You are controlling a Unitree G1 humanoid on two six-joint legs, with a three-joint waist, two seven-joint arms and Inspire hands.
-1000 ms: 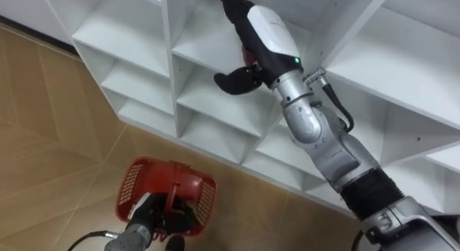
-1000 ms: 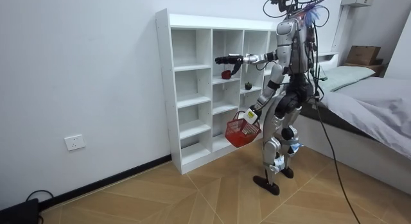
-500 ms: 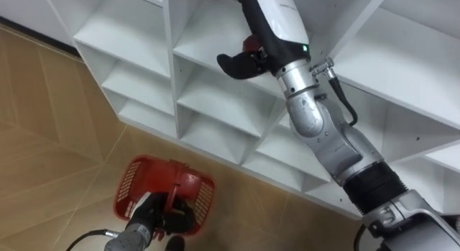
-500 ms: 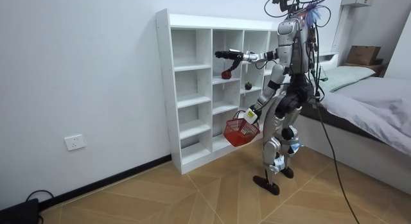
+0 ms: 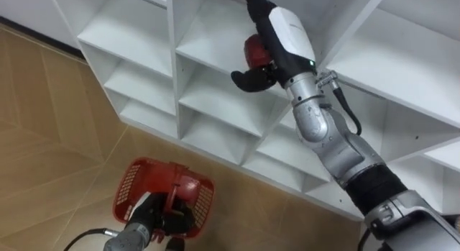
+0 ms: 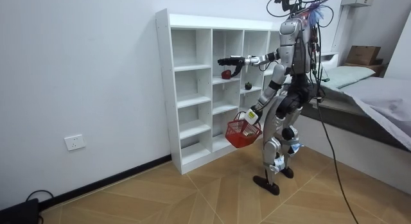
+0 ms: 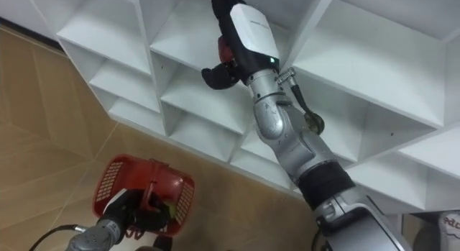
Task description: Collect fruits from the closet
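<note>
A red fruit (image 5: 254, 49) lies on a shelf in the middle column of the white closet (image 6: 192, 89); it is also seen as the red fruit (image 6: 226, 74) in the room view. My right hand (image 5: 284, 32) reaches into that compartment, just over the fruit, fingers stretched out and thumb below it, open. A small dark fruit (image 6: 248, 86) sits one shelf lower, in the column to the room view's right. My left hand (image 5: 162, 211) hangs low, shut on the handle of a red mesh basket (image 5: 136, 183).
I stand facing the closet on a wooden floor. The closet's other compartments hold nothing. A bed (image 6: 379, 95) lies behind me at the room view's right.
My right hand rose a little in the compartment, then drew back and sideways, so more of the red fruit shows. The basket in my left hand has stayed put.
</note>
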